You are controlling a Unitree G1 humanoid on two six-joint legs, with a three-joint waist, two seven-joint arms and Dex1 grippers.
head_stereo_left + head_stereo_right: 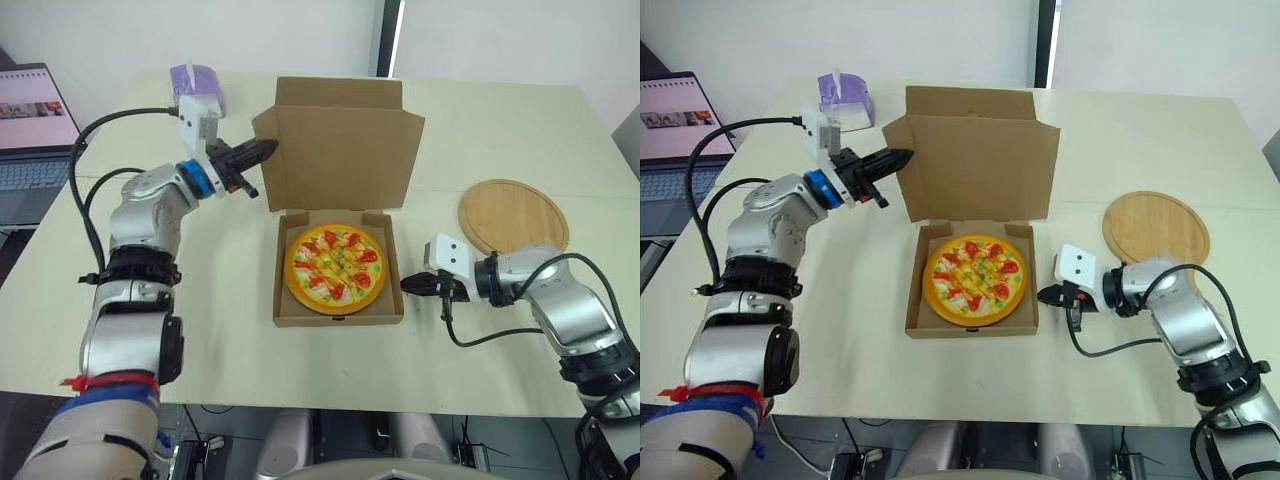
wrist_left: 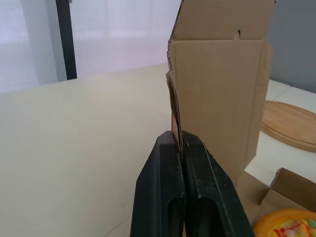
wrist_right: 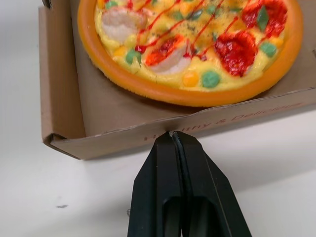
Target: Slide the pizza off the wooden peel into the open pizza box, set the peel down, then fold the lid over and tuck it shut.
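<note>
The pizza (image 1: 335, 268) lies in the open cardboard box (image 1: 338, 318) at the table's middle. Its lid (image 1: 350, 150) stands upright behind it. My left gripper (image 1: 268, 149) is shut on the lid's left side flap (image 1: 266, 180); in the left wrist view the fingers (image 2: 163, 168) pinch the flap's thin edge. My right gripper (image 1: 406, 285) is shut, with its tip against the box's right wall (image 3: 148, 138) and nothing between its fingers. The round wooden peel (image 1: 513, 215) lies flat on the table to the right of the box, apart from both grippers.
A purple tissue box (image 1: 197, 88) stands at the back left, behind my left arm. An open laptop (image 1: 30, 130) sits off the table's left side. The table's front edge (image 1: 330, 410) runs close below the box.
</note>
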